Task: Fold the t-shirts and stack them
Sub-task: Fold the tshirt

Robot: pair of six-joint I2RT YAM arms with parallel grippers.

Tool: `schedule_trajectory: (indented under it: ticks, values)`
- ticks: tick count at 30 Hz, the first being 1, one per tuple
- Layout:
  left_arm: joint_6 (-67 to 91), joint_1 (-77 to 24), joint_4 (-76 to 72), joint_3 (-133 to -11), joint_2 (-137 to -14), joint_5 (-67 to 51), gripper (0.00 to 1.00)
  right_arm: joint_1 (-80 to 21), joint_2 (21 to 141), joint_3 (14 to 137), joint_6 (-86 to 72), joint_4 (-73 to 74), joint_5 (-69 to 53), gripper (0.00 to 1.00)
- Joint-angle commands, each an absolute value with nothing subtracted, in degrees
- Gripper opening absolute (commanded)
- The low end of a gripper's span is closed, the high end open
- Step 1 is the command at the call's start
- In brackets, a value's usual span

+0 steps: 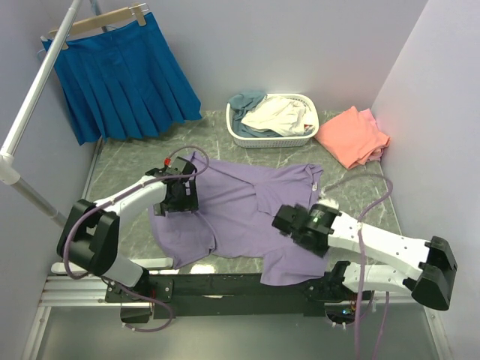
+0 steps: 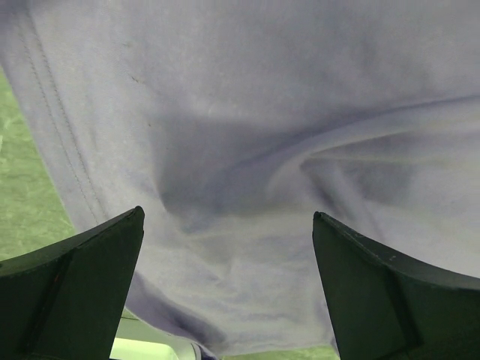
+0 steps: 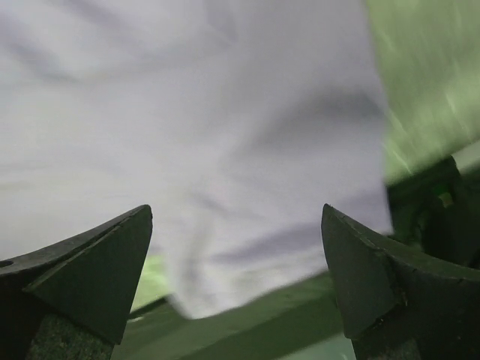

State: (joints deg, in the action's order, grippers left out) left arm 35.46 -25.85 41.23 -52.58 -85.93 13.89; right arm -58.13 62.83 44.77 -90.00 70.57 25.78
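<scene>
A large lavender-purple t-shirt lies spread and rumpled on the green marble table, its lower part hanging over the near edge. My left gripper is open above its left side; the cloth fills that wrist view between the fingers. My right gripper is open above the shirt's lower right part; the cloth and the table's near edge show in its wrist view. Coral-pink t-shirts lie in a pile at the back right. Cream-white and grey-blue t-shirts lie in the basket.
A white lattice basket stands at the back centre. A bright blue pleated skirt hangs on a wooden hanger at the back left, beside a slanted white pole. Walls close the table in on the left, back and right.
</scene>
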Motion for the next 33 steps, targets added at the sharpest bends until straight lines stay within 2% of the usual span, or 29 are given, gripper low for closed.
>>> schedule_trajectory:
  ticks: [1,6,8,12,15,17,20,24,28,30,33]
  values:
    - [34.7,-25.8,40.7,-55.6,-80.6,14.9,0.99,-57.7,62.4,57.4,-80.3,72.2,46.5,1.00]
    - [35.3,-25.9,38.7,-57.4,-77.3,12.7,0.99,-54.8,55.4,64.9,-65.3,65.0,53.3,1.00]
    - [35.3,-25.8,38.1,-57.4,-76.3,11.9,0.99,-54.6,51.3,66.2,-65.5,64.4,55.1,1.00]
    - [36.4,-25.8,37.7,-57.6,-76.0,11.5,0.99,-54.5,34.7,61.5,-55.7,50.1,54.0,1.00]
    - [36.8,-25.9,36.9,-57.0,-76.2,10.4,1.00,-54.2,25.8,56.3,-50.3,42.8,53.3,1.00]
    - [36.8,-25.9,36.1,-56.6,-76.6,9.8,1.00,-54.2,24.2,56.2,-49.5,43.0,54.0,1.00]
    - [36.6,-25.8,35.9,-57.0,-77.3,10.0,0.99,-54.2,26.3,60.6,-46.6,48.3,56.1,1.00]
    - [36.6,-25.8,35.9,-57.1,-78.1,10.5,0.99,-54.1,37.0,66.3,-44.2,55.9,61.6,1.00]
    - [36.2,-25.9,35.9,-58.0,-78.7,11.0,0.99,-52.3,42.5,63.9,-35.4,45.6,58.7,1.00]
    - [35.8,-25.9,36.3,-58.5,-78.9,12.0,0.99,-48.7,44.5,63.5,-33.5,43.5,54.3,1.00]
    - [35.3,-25.8,36.7,-59.8,-79.3,13.0,0.99,-37.6,45.1,62.1,-30.2,38.2,41.4,1.00]
